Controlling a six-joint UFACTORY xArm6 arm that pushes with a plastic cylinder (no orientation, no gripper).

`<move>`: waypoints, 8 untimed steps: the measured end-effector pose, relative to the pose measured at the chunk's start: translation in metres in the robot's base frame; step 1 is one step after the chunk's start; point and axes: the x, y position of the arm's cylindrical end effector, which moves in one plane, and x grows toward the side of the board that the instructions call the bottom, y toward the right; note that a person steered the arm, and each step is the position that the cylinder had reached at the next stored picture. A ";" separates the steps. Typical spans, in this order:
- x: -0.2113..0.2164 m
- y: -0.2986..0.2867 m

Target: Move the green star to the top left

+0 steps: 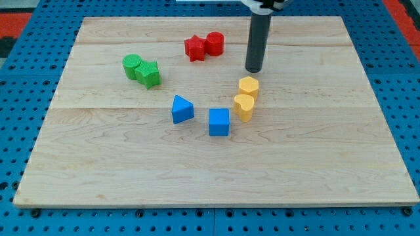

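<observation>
Your tip (254, 69): bare rod end on the wooden board (315, 164), touching no block. Just below it: yellow hexagon (249, 86), then yellow heart (243, 107). Left: red cylinder (214, 43), red star (195, 48). Lower left: blue cube (219, 122), blue triangle (182, 109). Far left: green star (148, 74), touching green cylinder (132, 66).

A robotics lab bench set up for tabletop tests.

A pale wooden plank surface (216, 170) lies on a blue perforated metal base (20, 78) with a regular hole grid; a red perforated panel (16, 19) shows at the view's top left.
</observation>
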 end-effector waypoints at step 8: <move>0.041 -0.201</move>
